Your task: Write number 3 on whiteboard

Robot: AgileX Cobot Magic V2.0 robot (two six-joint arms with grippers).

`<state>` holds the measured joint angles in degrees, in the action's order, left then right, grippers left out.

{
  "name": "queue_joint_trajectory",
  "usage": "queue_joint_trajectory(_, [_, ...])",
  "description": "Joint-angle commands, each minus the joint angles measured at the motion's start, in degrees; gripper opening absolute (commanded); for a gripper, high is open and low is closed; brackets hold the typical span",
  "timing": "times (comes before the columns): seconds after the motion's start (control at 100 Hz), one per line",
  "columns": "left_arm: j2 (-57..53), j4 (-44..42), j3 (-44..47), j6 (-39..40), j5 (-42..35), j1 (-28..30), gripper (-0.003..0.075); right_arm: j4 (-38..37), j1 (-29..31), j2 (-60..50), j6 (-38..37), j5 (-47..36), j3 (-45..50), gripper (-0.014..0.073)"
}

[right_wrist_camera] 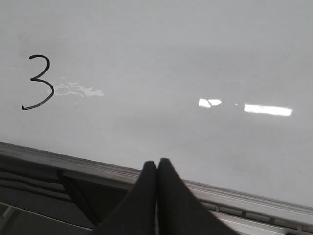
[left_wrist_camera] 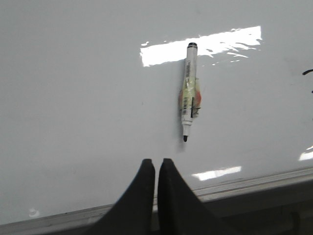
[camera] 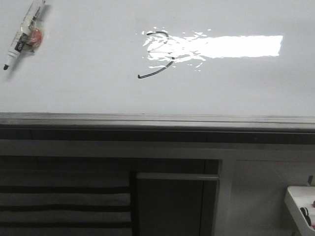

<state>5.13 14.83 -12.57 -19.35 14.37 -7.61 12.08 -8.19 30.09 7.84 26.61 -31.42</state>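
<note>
3's done, marker's down

The number 3 (right_wrist_camera: pixel 38 82) sits on the whiteboard (camera: pixel 74 83); uncapped marker (camera: pixel 23 33) lies at its 9 o'clock. Left gripper (left_wrist_camera: pixel 156 165) and right gripper (right_wrist_camera: pixel 157 164) both pinched closed, empty.

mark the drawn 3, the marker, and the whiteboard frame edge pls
number 3 (right_wrist_camera: pixel 41 82), right wrist view: middle junction of the two curves.
marker (left_wrist_camera: pixel 188 93), left wrist view: taped mid-barrel.
whiteboard (camera: pixel 157 118), front view: grey frame edge nearest the camera.
</note>
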Motion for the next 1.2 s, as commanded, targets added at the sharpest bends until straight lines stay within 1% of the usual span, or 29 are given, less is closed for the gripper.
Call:
queue_joint_trajectory(0.0, [-1.1,-5.6,0.9,7.0,-7.8,0.1,-0.0019,0.3,0.4,0.2,0.0,-4.5,-1.6,-0.0079])
queue_joint_trajectory(0.08, [-3.4,-15.3,3.1,17.5,-8.4,0.1,-0.0019,0.3,0.4,0.2,0.0,-4.5,-1.6,-0.0079])
queue_joint_trajectory(0.12, [-4.3,-18.7,4.4,22.2,-9.0,0.1,-0.0019,0.3,0.4,0.2,0.0,-4.5,-1.6,-0.0079])
queue_joint_trajectory(0.16, [-5.0,-20.9,6.0,23.9,-10.6,0.3,-0.0019,0.3,0.4,0.2,0.0,-4.5,-1.6,-0.0079])
queue_joint_trajectory(0.24, [-6.5,-21.0,9.5,23.9,-16.2,0.7,-0.0019,0.3,0.4,0.2,0.0,-4.5,-1.6,-0.0079])
queue_joint_trajectory(0.31, [-7.4,-19.9,13.4,23.9,-23.0,1.0,-0.0019,0.3,0.4,0.2,0.0,-4.5,-1.6,-0.0079])
queue_joint_trajectory(0.37, [-7.4,-18.2,12.5,23.8,-18.1,1.0,-0.0019,0.3,0.4,0.2,0.0,-4.5,-1.6,-0.0079])
queue_joint_trajectory(0.42, [-7.4,-17.9,13.1,23.8,-19.1,1.0,-0.0019,0.3,0.4,0.2,0.0,-4.5,-1.6,-0.0079])
queue_joint_trajectory(0.52, [-7.4,-17.7,13.0,22.1,-17.9,1.0,-0.0019,0.3,0.4,0.2,0.0,-4.7,-1.6,-0.0079])
queue_joint_trajectory(1.19, [-7.3,-17.7,13.0,22.1,-17.9,1.0,-0.0019,0.3,0.4,0.2,0.0,-4.7,-1.6,-0.0079])
